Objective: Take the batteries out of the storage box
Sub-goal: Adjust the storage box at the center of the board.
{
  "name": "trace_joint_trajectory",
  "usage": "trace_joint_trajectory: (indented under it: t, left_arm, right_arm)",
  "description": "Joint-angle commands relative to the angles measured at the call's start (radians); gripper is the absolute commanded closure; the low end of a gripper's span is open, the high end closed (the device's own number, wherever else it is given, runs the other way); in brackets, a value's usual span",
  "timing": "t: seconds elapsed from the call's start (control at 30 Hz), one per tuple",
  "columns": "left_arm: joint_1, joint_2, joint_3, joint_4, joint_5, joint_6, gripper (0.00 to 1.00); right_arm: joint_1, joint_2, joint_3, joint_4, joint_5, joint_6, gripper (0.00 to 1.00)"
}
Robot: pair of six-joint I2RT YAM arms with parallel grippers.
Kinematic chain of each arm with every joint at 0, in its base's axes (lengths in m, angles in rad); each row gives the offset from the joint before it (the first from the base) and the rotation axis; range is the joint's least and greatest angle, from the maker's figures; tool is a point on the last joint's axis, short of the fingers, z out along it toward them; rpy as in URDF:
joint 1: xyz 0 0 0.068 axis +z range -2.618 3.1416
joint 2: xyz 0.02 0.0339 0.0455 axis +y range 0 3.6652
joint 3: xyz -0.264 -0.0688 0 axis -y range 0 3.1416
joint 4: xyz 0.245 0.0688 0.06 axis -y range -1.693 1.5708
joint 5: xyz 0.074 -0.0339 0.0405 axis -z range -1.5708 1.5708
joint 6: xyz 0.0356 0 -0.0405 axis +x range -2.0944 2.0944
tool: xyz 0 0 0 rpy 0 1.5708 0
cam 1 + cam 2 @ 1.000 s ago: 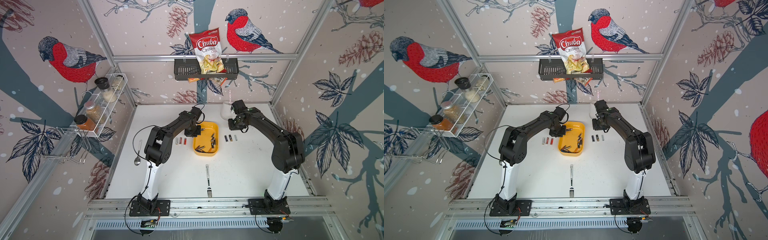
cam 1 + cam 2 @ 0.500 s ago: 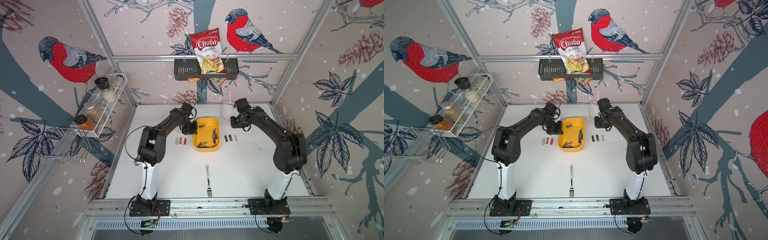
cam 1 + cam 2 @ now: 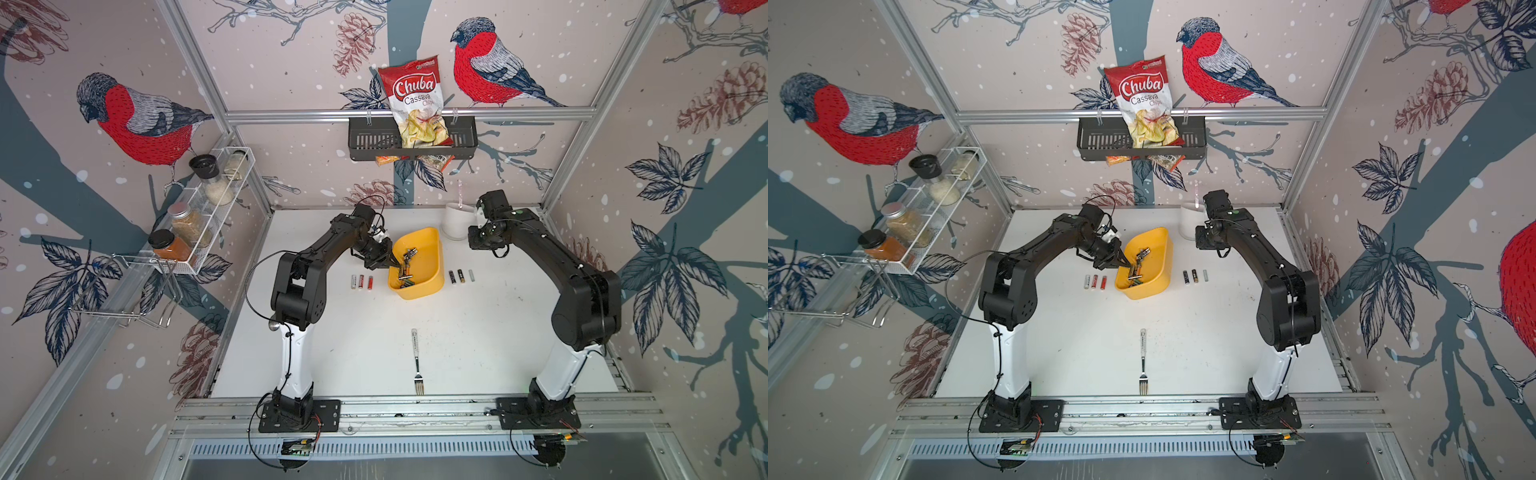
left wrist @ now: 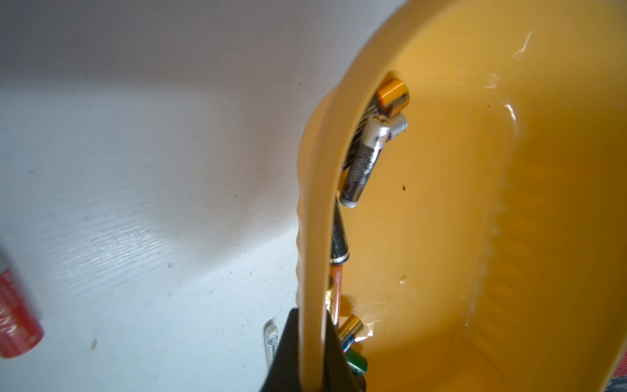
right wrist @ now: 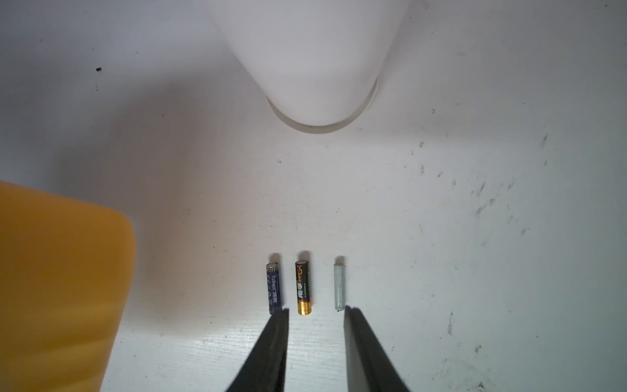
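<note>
Beside the storage box [image 3: 430, 262], six batteries [image 3: 460, 276] are laid out; several are left inside. Its rim is pinched by the left jaws; the right jaws are spread.

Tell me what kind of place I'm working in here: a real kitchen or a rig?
Most likely a mock kitchen set up as a robot test cell: a spice rack and a black wall basket with a chips bag hang on wallpapered panels held in a bare aluminium frame.
</note>
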Motion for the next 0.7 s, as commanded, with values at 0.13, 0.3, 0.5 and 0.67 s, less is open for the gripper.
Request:
trace_joint_trajectory:
  t: [0.13,0.3,0.5,0.67]
  left_arm:
    - [-0.008,0.06,0.214,-0.296,-0.281,0.11,1.0]
    - [-0.025,0.089,0.34,-0.418,-0.51,0.112,1.0]
    - [-0.072,0.145,0.484,-0.504,-0.624,0.073,1.0]
    - [-0.097,0.146,0.44,-0.504,-0.676,0.06,1.0]
  right_arm:
    - [-0.011,-0.011,-0.009,-0.002,-0.004,-0.01,0.66]
    - [-0.014,-0.006,-0.01,0.005,-0.012,-0.009,0.66]
    - [-0.015,0.021,0.029,-0.013,-0.022,-0.019,0.66]
    - [-0.02,0.015,0.029,-0.011,-0.023,-0.024,0.65]
